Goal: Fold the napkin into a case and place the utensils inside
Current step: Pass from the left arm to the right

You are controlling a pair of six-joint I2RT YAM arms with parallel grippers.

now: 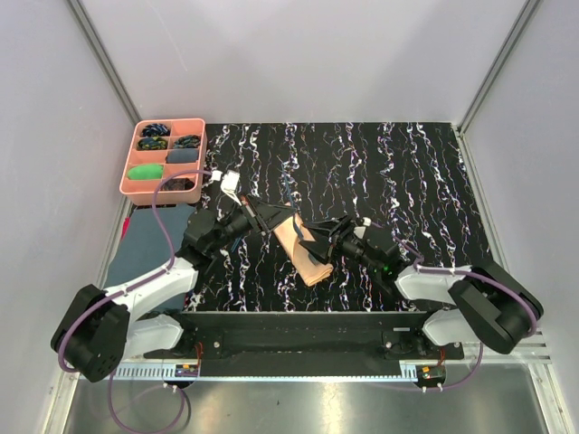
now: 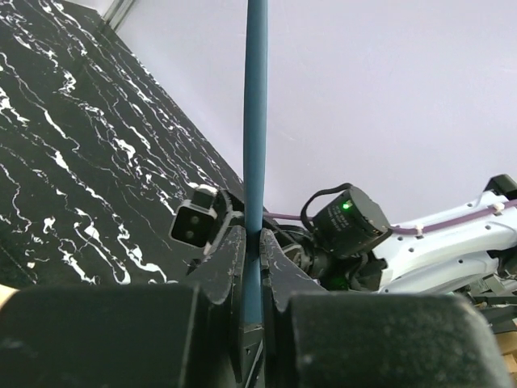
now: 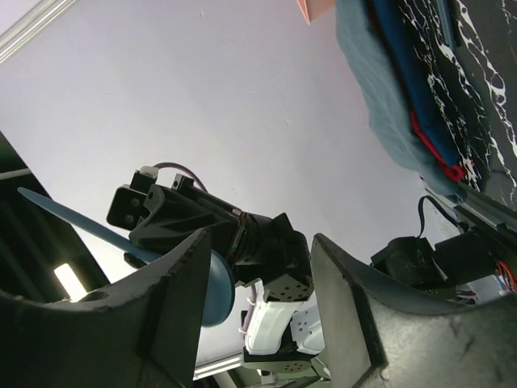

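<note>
- Left gripper (image 2: pixel 255 242) clamped tight on the blue spoon (image 2: pixel 257 121); its handle runs straight out past the fingertips
- Right gripper (image 3: pixel 260 242) has its jaws apart; the spoon's end between them
- Peach case (image 1: pixel 306 253) lies folded on the marbled table (image 1: pixel 407 181), between the two grippers; the spoon is held above it

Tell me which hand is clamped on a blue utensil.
The left hand: it is shut on the slim dark blue utensil. The right hand stands open, with the utensil's wide end visible in its gap.

Folded peach case (image 1: pixel 306 255); slim blue utensil (image 2: pixel 256 121) pinched in left hand (image 2: pixel 254 250).
</note>
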